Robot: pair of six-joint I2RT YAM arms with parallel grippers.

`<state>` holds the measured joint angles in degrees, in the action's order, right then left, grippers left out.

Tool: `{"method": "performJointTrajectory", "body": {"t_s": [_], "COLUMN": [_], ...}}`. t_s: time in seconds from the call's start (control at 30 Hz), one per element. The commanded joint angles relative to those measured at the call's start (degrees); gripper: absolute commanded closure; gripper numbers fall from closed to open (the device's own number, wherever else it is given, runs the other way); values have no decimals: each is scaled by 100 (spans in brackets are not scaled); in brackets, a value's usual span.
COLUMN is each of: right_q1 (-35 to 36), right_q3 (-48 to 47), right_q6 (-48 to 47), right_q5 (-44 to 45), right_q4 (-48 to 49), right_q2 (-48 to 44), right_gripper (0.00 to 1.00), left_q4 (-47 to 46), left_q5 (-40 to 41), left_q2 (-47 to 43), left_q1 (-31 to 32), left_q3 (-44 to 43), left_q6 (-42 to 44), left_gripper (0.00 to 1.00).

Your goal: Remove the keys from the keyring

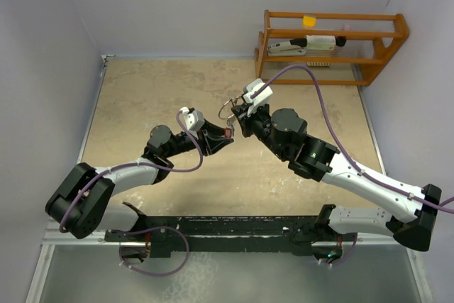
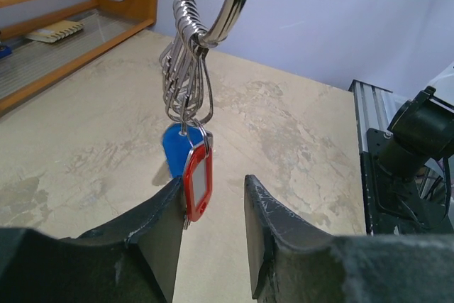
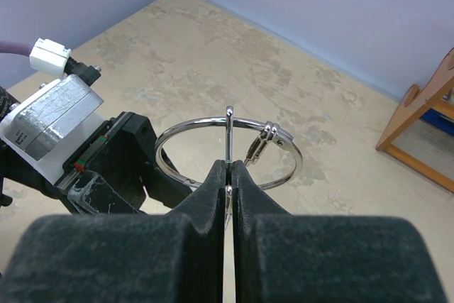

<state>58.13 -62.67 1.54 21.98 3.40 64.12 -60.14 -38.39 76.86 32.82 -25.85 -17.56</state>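
Because the left tool (image 2: 215, 191) sits with its fingers apart just under the bunch, the red key (image 2: 198, 179) hangs upright between them, close against one inner face; whether it touches I cannot tell. Just behind hangs the blue key (image 2: 173, 152), and the silver keys (image 2: 186, 69) rise above both. Farther off, the keyring (image 2: 230, 12) is pinched tight in the right tool (image 3: 228, 169), clear of the counter (image 2: 298, 147). The left arm is nearer. The keys' long axis runs vertical, so closing sideways should catch the red one.
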Motion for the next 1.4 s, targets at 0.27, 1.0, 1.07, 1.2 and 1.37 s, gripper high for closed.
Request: {"method": "performJointTrajectory", "body": {"t_s": [0.27,1.0,1.07,1.2,1.37], "right_q1": [29,23,26,26,20], "right_q3": [-99,10,82,298,488], "right_q6": [18,-61,-59,25,48], "right_q5": [24,405,571,731,887], "right_q4": [482,270,208,214,266], "right_q2": [-189,-255,-273,-299,-140], "right_gripper": [100,100,100,100,100], "left_q4": [-800,1061,2301,4136,5141], "left_q5": [-116,639,1230,2152,2339], "left_q2": [165,-191,-437,-804,-994], "left_q1": [40,40,40,40,40], "left_q3": [-114,-348,-654,-1290,-1896], "left_q6": [-302,358,807,1355,1356], "left_gripper": [70,100,100,100,100]}}
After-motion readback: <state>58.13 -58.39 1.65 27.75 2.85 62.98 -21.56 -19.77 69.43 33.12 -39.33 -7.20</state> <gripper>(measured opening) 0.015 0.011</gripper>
